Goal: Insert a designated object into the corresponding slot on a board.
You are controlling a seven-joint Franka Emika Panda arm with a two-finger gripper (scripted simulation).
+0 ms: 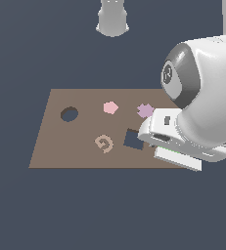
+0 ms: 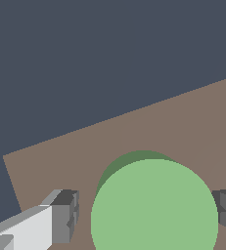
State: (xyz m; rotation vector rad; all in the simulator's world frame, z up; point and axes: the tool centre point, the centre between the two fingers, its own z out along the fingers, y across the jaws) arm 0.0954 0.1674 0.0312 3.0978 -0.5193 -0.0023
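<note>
We look down past the gripper at a flat round green disc lying on the flat brown board. Our two dark grey fingertips flank the disc, one on each side, with a narrow gap showing between pad and rim only on the left. Beyond the board's edge lies a plain dark blue-grey floor.

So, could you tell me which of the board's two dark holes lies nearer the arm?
The square hole, right beside the arm's white hand; the round hole sits far toward the exterior view's left.
</note>
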